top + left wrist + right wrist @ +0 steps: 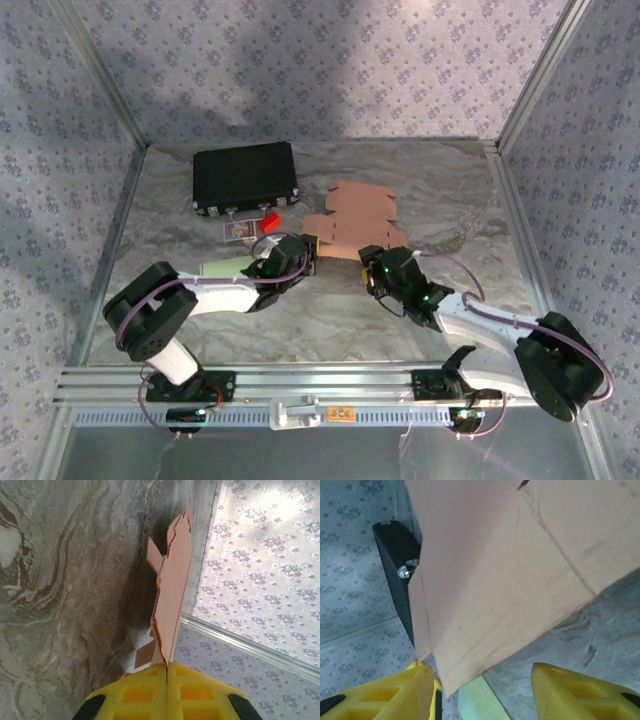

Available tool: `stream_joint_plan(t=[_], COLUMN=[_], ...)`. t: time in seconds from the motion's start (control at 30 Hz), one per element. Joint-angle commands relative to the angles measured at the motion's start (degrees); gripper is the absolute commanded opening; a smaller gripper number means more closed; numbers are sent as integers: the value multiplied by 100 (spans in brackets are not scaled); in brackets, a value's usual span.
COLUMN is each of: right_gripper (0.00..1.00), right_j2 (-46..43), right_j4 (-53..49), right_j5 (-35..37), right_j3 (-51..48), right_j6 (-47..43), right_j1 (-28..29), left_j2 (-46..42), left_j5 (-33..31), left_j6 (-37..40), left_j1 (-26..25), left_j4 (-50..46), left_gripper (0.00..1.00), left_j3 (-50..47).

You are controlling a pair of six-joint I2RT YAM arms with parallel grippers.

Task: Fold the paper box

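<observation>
The paper box is a flat, unfolded tan cardboard blank (355,222) lying mid-table with its tabs spread. My left gripper (305,250) is shut on its left edge; in the left wrist view the sheet (172,585) rises edge-on out of the closed yellow jaws (166,672). My right gripper (375,262) sits at the blank's near right edge, open. In the right wrist view the cardboard (510,565) hangs above and between the spread yellow fingers (395,692), its corner reaching down toward the gap.
A black case (245,177) lies at the back left, with a small red item (269,220) and a card (237,232) in front of it. A pale green object (480,702) lies under the left arm. Patterned walls enclose the table.
</observation>
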Motion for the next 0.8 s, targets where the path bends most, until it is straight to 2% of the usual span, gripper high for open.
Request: stream_joint_plan(t=[0.0, 0.2, 0.77], right_gripper=[54, 45, 13], right_j2=[179, 481, 641], right_j4=[314, 594, 120], right_j5=[286, 208, -331], right_j3=[129, 257, 705], right_j6=[144, 162, -127], right_j1=[4, -148, -414], left_j2=[87, 104, 148], left_j5=[-131, -140, -156], left_j6=[-109, -150, -156], left_j1=[-70, -83, -65], left_j4=[-23, 22, 111], left_gripper=[0, 0, 0], left_j3=[144, 129, 113])
